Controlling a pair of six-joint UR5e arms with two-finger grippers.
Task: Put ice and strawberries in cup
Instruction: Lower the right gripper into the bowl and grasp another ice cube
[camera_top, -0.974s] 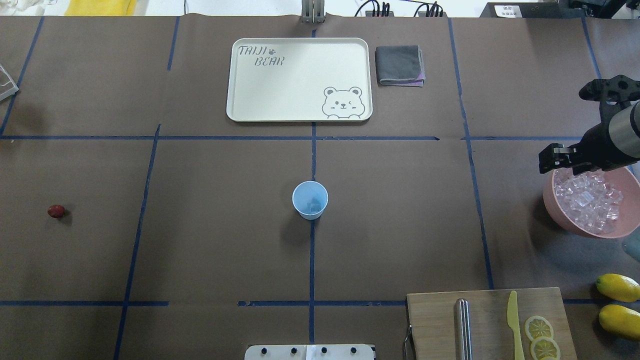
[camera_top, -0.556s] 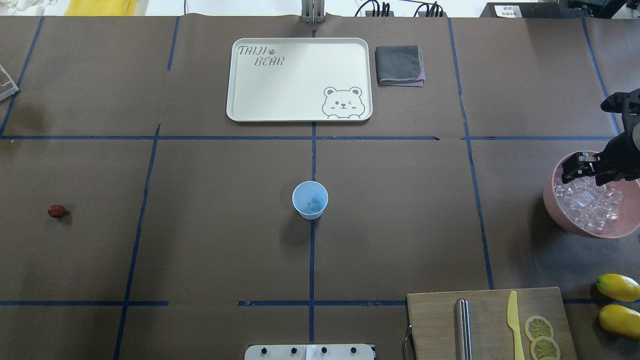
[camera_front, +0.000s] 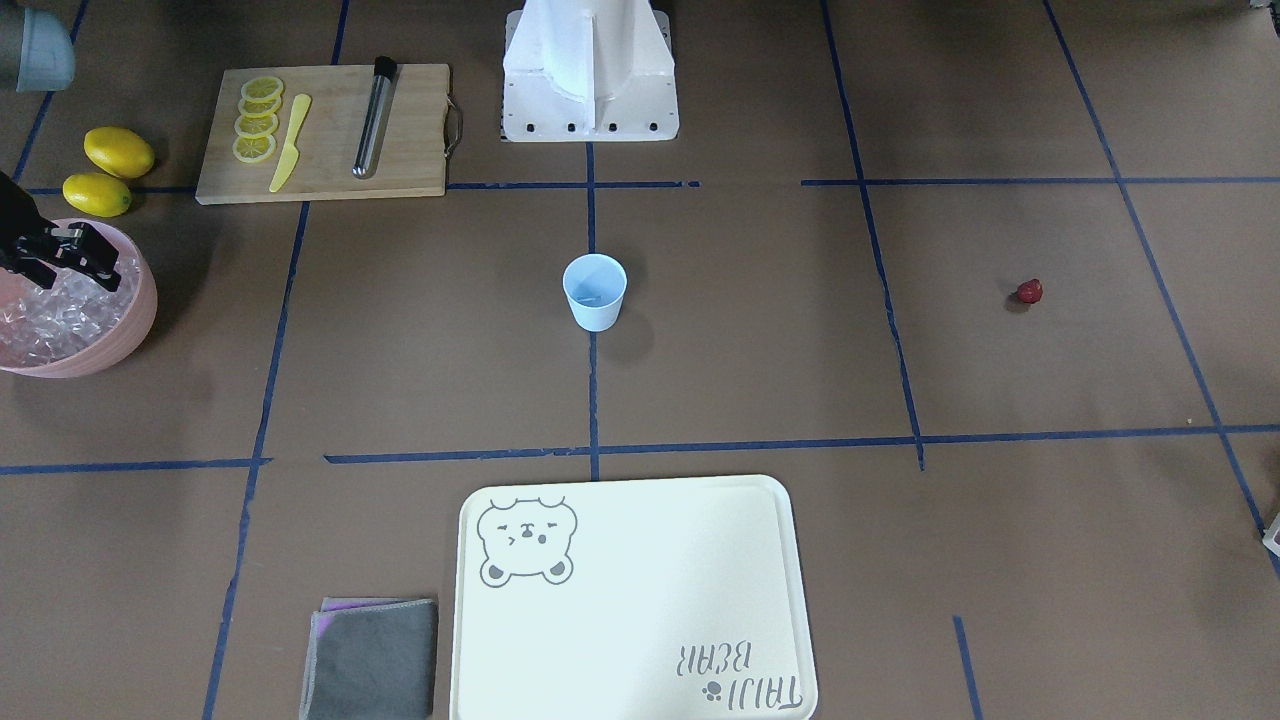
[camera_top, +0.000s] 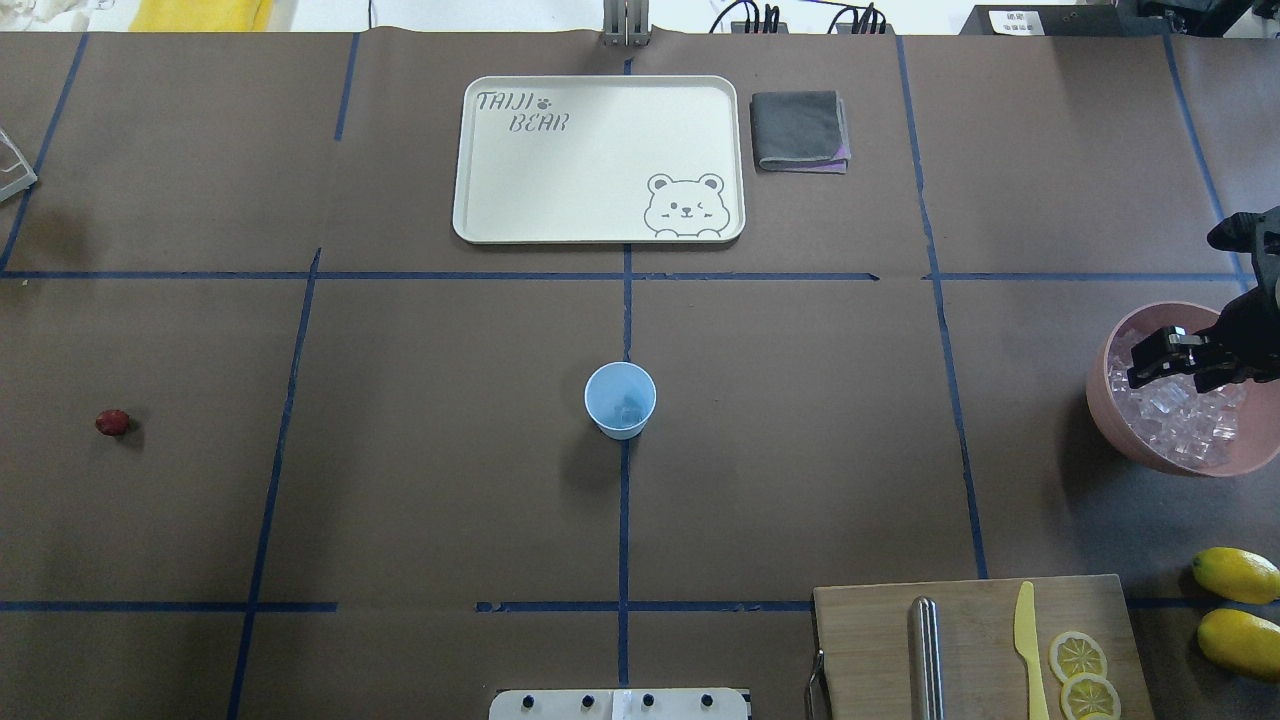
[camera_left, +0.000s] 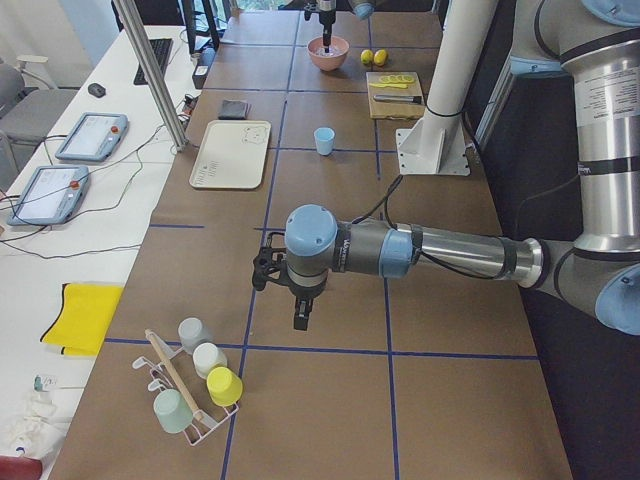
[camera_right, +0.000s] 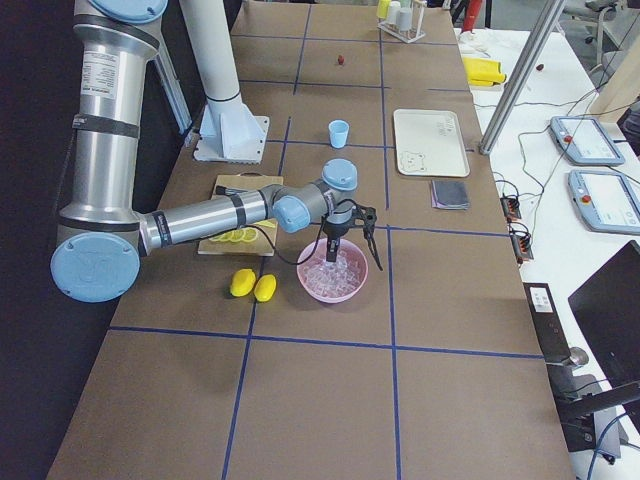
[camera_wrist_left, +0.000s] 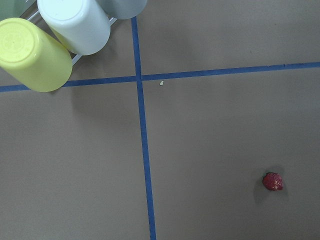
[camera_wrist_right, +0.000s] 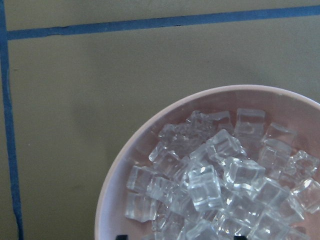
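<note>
The light blue cup (camera_top: 620, 398) stands upright at the table's centre, with an ice cube (camera_top: 628, 410) inside it. More ice (camera_top: 1185, 420) fills the pink bowl (camera_top: 1150, 455) at the right edge. My right gripper (camera_top: 1162, 360) hangs open just over that ice, and the right wrist view shows its tips wide apart above the cubes (camera_wrist_right: 220, 185). A small dark red strawberry (camera_top: 112, 422) lies alone at the far left, also in the left wrist view (camera_wrist_left: 273, 181). My left gripper (camera_left: 300, 312) shows only in the exterior left view; I cannot tell its state.
A cream bear tray (camera_top: 598, 160) and a folded grey cloth (camera_top: 800, 130) lie at the far side. A cutting board (camera_top: 980, 650) with a yellow knife, a metal rod and lemon slices sits near the robot, two lemons (camera_top: 1238, 605) beside it. Upturned cups (camera_wrist_left: 35, 55) rest on a rack at the left end.
My right gripper has moved right and down, from the bowl's far-left rim to low over the ice. The cup and the strawberry have not moved.
</note>
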